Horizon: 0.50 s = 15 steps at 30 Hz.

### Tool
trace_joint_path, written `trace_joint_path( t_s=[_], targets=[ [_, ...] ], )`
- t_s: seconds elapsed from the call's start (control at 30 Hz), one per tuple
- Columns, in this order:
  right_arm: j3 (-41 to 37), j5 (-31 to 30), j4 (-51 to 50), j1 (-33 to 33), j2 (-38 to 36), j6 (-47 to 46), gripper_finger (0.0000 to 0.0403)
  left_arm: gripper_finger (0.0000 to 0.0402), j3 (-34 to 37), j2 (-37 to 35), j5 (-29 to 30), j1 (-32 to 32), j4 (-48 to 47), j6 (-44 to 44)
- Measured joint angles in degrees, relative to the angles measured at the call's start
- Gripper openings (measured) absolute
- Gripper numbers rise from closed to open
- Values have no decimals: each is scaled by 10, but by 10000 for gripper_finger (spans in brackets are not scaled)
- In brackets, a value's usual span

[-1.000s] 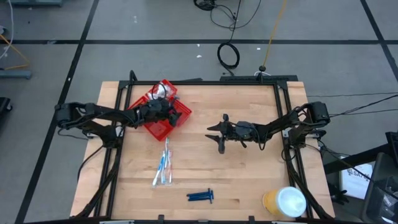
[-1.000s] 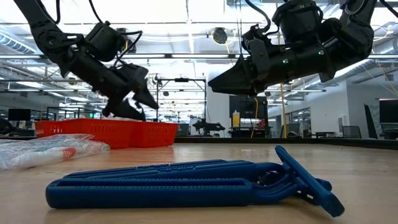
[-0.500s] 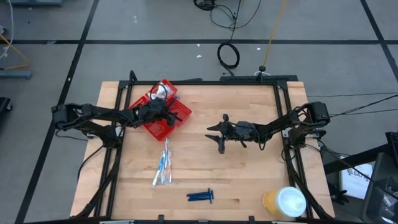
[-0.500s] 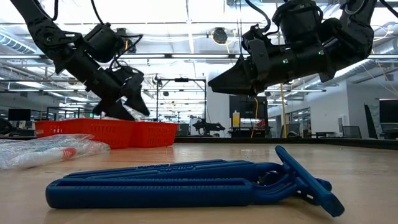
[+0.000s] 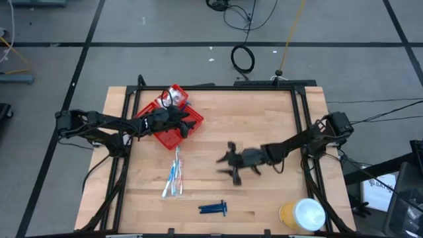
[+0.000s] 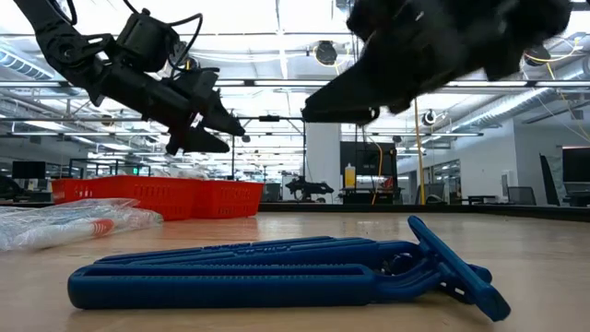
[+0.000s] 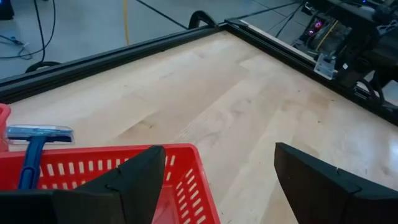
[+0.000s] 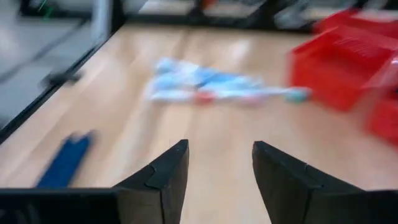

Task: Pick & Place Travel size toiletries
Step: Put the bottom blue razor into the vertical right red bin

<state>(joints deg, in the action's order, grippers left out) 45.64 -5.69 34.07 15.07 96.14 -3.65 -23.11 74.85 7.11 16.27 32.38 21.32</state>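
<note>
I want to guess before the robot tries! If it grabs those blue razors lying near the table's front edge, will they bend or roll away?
The blue razors look like moulded plastic with long straight handles, so probably stiff and light. They lie flat on the table, and the wide heads at one end would likely stop any rolling. Several lie together, so a grab might lift only one and nudge the rest.

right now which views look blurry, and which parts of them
High view: the right end effector is smeared. Low view: the same arm is a dark blur, while the blue razors are crisp. Right wrist view: toothbrush packets and red tray look soft.
</note>
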Motion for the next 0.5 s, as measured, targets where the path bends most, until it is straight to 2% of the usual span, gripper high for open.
trace_joint_path(
  t_s=[0.13,0.27,0.37,0.5],
  targets=[
    [82,0,-141,59,16,-1,179,290,0,0,10,0,0,4],
    [147,2,-174,100,55,-9,180,290,0,0,10,0,1,24],
    [184,42,-179,117,99,-28,180,290,0,0,10,0,2,34],
    [214,128,-170,116,148,-73,178,290,0,0,10,0,4,47]
  ],
)
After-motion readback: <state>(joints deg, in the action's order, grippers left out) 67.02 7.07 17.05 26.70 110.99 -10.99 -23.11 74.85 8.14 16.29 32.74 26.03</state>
